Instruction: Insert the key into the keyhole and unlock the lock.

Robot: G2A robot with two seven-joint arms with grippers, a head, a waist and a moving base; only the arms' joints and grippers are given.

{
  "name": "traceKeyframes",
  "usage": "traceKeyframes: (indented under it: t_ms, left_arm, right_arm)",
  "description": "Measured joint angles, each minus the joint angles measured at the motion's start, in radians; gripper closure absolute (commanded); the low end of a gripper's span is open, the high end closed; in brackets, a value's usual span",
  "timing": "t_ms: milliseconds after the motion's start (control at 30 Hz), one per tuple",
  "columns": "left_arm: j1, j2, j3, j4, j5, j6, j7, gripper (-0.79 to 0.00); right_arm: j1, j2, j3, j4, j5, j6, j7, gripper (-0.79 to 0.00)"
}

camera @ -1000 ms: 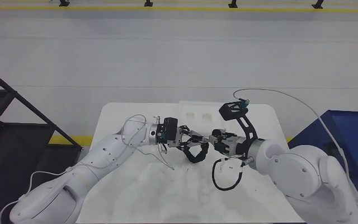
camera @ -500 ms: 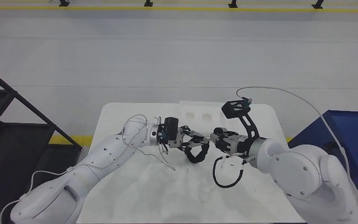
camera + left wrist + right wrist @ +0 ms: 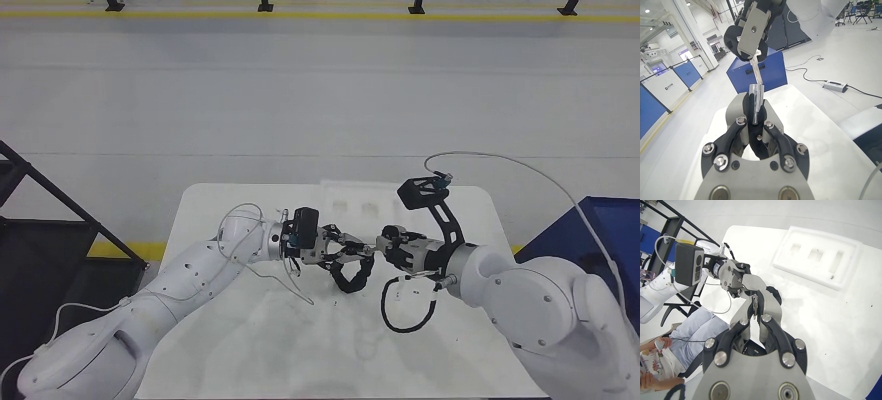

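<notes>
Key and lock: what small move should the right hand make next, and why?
Probably push the key straight into the lock, along its axis. The right hand grips the key's head, the left hand holds the lock, and the tip just meets the lock's end.

Mid-frame in the top view we find the lock (image 3: 756, 98) left of the key (image 3: 757, 72), tip to end, above the table (image 3: 225, 225); the foam tray (image 3: 330, 200) lies behind.

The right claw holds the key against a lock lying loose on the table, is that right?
Not quite: the lock is not lying loose, it is clamped in the left claw, as the left wrist view shows. The right claw does hold the key, its tip at the lock.
</notes>
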Motion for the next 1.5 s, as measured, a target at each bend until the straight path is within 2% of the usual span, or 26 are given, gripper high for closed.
traceKeyframes:
  t_ms: [533, 1033, 1500]
  left_arm:
    - [-0.012, 0.006, 0.032, -0.011, -0.059, -0.020, -0.020, 0.000]
    - [-0.018, 0.011, 0.062, -0.012, -0.193, -0.056, -0.056, 0.000]
    - [-0.022, 0.008, 0.075, 0.032, -0.242, -0.065, -0.065, 0.000]
  right_arm:
    - [-0.005, -0.001, 0.010, 0.000, 0.009, -0.001, -0.027, 0.000]
    - [-0.019, -0.003, 0.018, 0.008, 0.031, -0.007, -0.058, 0.000]
    - [-0.043, -0.008, 0.052, 0.019, 0.102, -0.039, -0.157, 0.000]
